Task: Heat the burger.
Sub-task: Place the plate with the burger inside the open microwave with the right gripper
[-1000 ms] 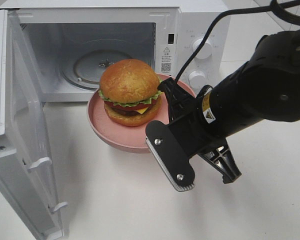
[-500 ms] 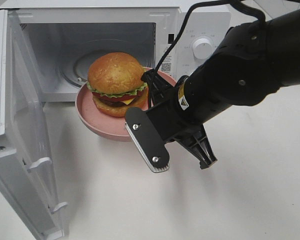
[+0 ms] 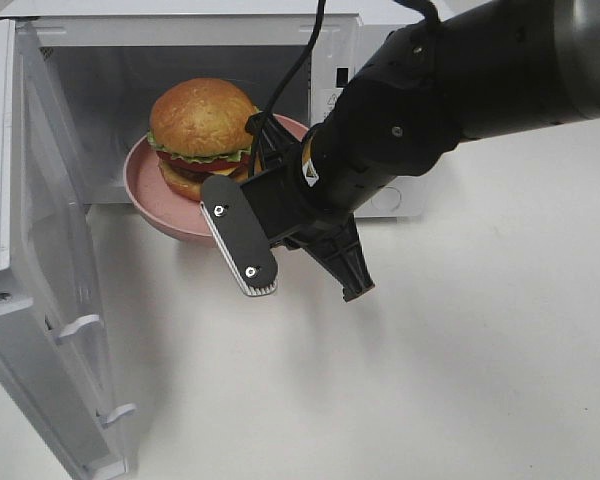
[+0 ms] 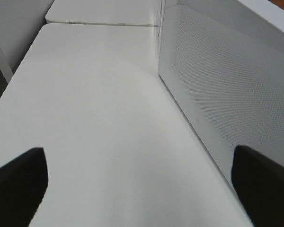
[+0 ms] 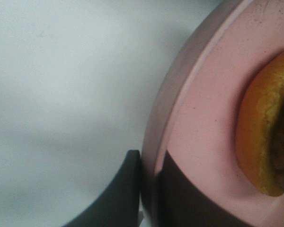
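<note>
The burger (image 3: pixel 202 120), with a golden bun, lettuce and tomato, sits on a round pink plate (image 3: pixel 145 190). The plate hangs at the mouth of the open microwave (image 3: pixel 100 90), partly over its threshold. My right gripper (image 3: pixel 261 142) is shut on the plate's right rim. The right wrist view shows its dark fingers (image 5: pixel 125 189) pinching the plate's edge (image 5: pixel 199 118), with the burger's bun (image 5: pixel 262 132) just beyond. My left gripper (image 4: pixel 142 184) stands open above bare table beside the microwave's perforated side wall (image 4: pixel 227 85), holding nothing.
The microwave door (image 3: pixel 40 250) is swung wide open at the left and reaches toward the table's front. The bulky right arm (image 3: pixel 450 90) covers the microwave's control panel. White tabletop (image 3: pixel 430 380) spreads in front and to the right.
My right arm has carried the plate with the burger leftward and farther back, from in front of the microwave to its opening. The left gripper has not moved.
</note>
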Tool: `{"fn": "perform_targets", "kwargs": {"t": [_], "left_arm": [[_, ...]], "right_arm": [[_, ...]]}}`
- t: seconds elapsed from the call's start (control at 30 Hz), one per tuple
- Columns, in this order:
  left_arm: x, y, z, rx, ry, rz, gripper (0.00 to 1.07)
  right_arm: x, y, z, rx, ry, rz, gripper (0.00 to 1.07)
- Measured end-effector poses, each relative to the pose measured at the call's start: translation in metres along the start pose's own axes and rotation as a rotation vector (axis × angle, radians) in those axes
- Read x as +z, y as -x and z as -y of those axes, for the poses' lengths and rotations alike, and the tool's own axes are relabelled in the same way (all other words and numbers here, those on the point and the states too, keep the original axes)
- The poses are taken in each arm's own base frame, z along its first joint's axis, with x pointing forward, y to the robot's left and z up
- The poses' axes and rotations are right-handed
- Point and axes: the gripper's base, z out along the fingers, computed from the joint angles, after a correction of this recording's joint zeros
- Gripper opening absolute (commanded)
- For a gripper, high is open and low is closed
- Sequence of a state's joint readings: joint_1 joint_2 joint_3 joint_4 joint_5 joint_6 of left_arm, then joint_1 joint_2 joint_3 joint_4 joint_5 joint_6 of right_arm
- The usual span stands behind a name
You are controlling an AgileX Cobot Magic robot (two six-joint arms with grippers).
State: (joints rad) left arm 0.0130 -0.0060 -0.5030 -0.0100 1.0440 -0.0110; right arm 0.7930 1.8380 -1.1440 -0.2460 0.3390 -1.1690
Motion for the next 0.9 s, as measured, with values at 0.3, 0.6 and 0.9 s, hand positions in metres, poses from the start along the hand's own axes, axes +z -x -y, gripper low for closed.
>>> {"fn": "perform_targets", "kwargs": {"t": [0.3,0.6,0.9], "left_arm": [[0.0,0.0,0.0,0.0,0.0,0.0,0.98],[0.0,0.0,0.0,0.0,0.0,0.0,0.98],[0.0,0.0,0.0,0.0,0.0,0.0,0.98]], "right_arm": [[0.017,0.004,0.015,0.012,-0.002,-0.001,0.0],[0.031,0.008,0.028,0.038,-0.004,-0.006,0.0],[0.051,0.009,0.046,0.078,0.006,-0.058,0.0]]}}
